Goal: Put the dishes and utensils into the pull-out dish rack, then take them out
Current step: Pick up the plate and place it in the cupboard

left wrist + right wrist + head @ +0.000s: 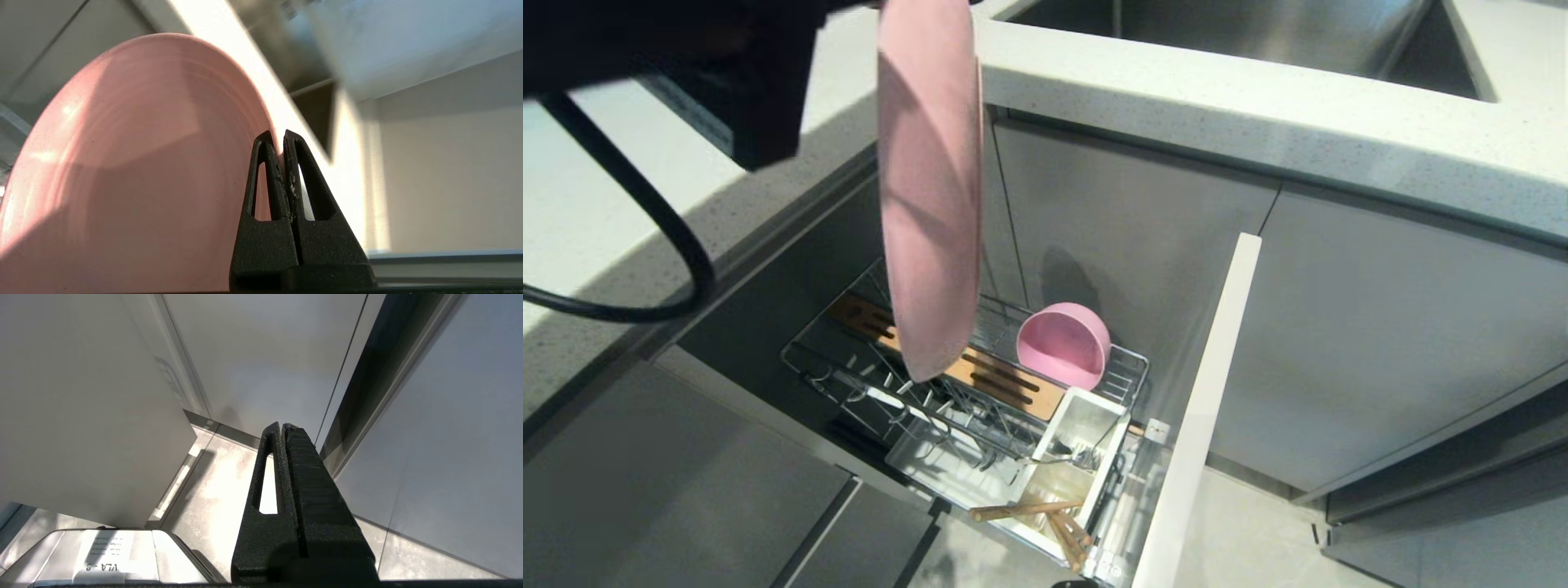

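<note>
Left hand [282, 136] clenched on the pink plate's [929, 188] rim, held on edge above the pull-out dish rack [980, 392].
Only the head view shows the pink bowl [1063, 345] in the rack; the right hand [283, 426] is clenched, empty, near the floor.

The plate [929, 188] hangs on edge above the pull-out dish rack [805, 353], its rim pinched in the left gripper [280, 136] and its lower edge over the slotted wooden board [1005, 382]. The bowl [1063, 345] lies tipped on its side at the rack's back right, just behind the board. The utensil caddy [1086, 408] sits in front of the bowl, with the fork [1058, 456] in it and the wooden utensils in its nearer compartment. The sink [1241, 33] is set into the countertop [1258, 131] above the rack.
</note>
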Available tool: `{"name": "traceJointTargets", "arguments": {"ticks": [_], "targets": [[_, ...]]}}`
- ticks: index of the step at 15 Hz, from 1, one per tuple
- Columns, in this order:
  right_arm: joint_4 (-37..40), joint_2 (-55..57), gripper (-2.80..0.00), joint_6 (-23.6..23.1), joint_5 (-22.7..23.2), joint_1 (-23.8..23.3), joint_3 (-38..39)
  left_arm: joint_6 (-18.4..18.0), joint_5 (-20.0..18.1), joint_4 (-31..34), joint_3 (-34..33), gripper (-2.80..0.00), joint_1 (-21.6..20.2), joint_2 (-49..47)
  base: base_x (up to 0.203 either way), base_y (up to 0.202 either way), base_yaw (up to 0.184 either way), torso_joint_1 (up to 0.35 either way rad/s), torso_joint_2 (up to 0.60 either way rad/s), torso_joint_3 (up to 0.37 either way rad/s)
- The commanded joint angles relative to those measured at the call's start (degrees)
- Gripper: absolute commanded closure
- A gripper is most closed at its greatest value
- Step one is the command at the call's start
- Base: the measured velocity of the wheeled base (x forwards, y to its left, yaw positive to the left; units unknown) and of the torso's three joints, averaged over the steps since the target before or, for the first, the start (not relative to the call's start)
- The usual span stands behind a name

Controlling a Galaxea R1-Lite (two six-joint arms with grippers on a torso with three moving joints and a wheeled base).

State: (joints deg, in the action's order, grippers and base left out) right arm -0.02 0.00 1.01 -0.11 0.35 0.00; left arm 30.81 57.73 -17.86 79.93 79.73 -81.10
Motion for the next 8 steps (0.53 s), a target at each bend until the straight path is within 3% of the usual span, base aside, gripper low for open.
{"name": "traceJointTargets", "arguments": {"ticks": [1, 4, 8], "targets": [[0.0, 0.0, 0.00, 0.0, 0.0, 0.0, 0.1, 0.1, 1.4, -0.3, -2.4, 0.00, 1.0, -2.8, 0.000, 0.000, 0.000, 0.000, 0.00, 0.000], [0.0, 0.0, 0.00, 0.0, -0.1, 0.0, 0.1, 0.1, 4.1, -1.2, -4.8, 0.00, 1.3, -6.0, 0.000, 0.000, 0.000, 0.000, 0.00, 0.000], [0.0, 0.0, 0.00, 0.0, 0.0, 0.0, 0.1, 0.0, 6.3, -7.3, -7.4, 0.00, 1.2, -12.1, 0.000, 0.000, 0.000, 0.000, 0.00, 0.000]]}}
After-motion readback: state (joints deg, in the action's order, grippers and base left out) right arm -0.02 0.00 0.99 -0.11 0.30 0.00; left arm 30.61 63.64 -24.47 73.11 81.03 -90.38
